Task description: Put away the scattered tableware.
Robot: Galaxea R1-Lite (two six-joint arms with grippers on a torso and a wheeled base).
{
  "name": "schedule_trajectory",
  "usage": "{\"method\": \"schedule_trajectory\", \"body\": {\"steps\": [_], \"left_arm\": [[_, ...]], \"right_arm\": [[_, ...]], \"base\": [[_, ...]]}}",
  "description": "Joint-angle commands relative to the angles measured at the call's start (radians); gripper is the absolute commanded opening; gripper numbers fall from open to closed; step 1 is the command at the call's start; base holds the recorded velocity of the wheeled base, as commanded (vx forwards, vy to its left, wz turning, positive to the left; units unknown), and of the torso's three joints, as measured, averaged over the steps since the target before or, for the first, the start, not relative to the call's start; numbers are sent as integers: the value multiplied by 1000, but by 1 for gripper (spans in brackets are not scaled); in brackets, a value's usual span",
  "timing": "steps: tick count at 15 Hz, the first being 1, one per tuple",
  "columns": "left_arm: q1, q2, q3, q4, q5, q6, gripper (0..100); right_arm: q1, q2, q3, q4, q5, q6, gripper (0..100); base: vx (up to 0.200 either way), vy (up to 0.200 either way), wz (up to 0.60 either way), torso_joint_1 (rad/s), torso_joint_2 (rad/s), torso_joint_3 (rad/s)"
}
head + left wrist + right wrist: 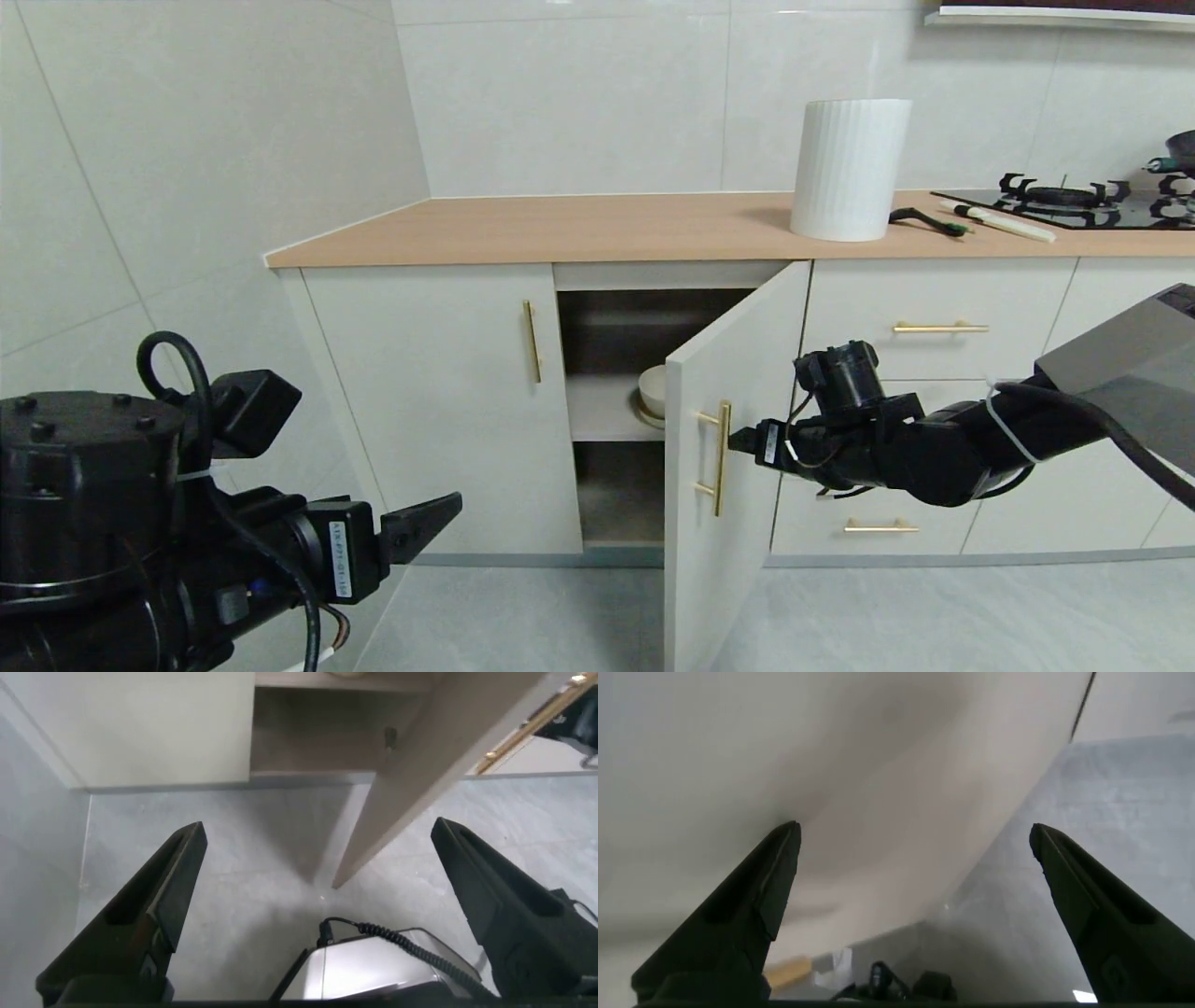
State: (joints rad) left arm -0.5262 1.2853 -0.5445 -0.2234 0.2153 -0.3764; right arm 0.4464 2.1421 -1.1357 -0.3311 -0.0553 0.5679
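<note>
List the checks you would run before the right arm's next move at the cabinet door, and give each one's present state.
1. Cabinet door swung open, shelves reachable: ok.
2. Right claw open and level with the door's gold handle: ok.
3. Right claw touching the handle: cannot tell.
4. Bowl resting on the shelf inside the cabinet, clear of the door: ok.
5. Left claw open, empty, low and away from the door: ok.
6. Countertop free of tableware: not ok, utensils lie beside the white ribbed container.
</note>
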Motion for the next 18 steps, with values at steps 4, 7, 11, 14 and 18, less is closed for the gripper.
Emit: {"method": "schedule_trajectory", "body": {"steps": [4, 7, 11, 14, 18], "left_arm": [[0, 2, 0, -1, -1, -1, 100], [0, 2, 0, -1, -2, -1, 100], [-9, 2, 1, -1, -2, -1, 100], [-9, 2, 3, -1, -2, -1, 100], [-9, 2, 3, -1, -2, -3, 100]], "right_arm": [[12, 21, -36, 0, 0, 52, 100], [14, 30, -52, -6, 0, 84, 100], [14, 64, -111, -8, -12, 172, 100], [8, 91, -168, -6, -28, 253, 100], [-12, 151, -254, -2, -106, 300, 100]], "base": [[200, 0, 0, 2, 4, 1], [200, 0, 0, 4, 9, 4], [0, 0, 0, 0, 0, 0], [0, 0, 0, 0, 0, 0], [0, 0, 0, 0, 0, 0]]}}
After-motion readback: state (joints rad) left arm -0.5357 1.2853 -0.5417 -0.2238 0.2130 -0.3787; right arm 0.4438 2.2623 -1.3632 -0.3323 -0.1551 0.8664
